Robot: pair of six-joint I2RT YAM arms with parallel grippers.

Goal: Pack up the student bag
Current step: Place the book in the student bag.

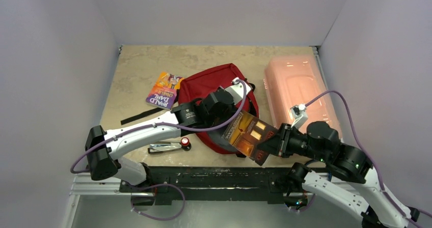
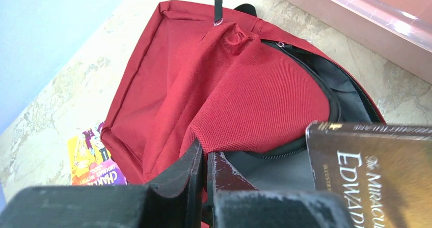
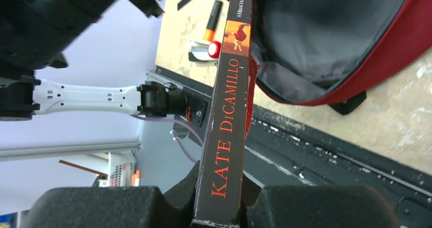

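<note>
The dark red student bag [image 1: 211, 88] lies in the middle of the table, its main zipper open and the grey lining showing [image 3: 326, 29]. My left gripper [image 2: 205, 159] is shut on the red flap of the bag [image 2: 254, 85] and holds the opening up. My right gripper [image 3: 220, 187] is shut on a dark Kate DiCamillo book [image 3: 226, 111], gripped by its spine. The book [image 1: 249, 135] hangs tilted at the bag's near right edge, its bottom end at the opening. Its cover corner shows in the left wrist view [image 2: 377, 172].
A colourful Roald Dahl book [image 1: 164, 89] lies left of the bag. A pale pink plastic box [image 1: 300, 88] stands at the right. A stapler and a red-capped item [image 1: 185, 143] lie near the front edge, with an orange marker [image 3: 211, 22] and a black strap [image 1: 140, 117].
</note>
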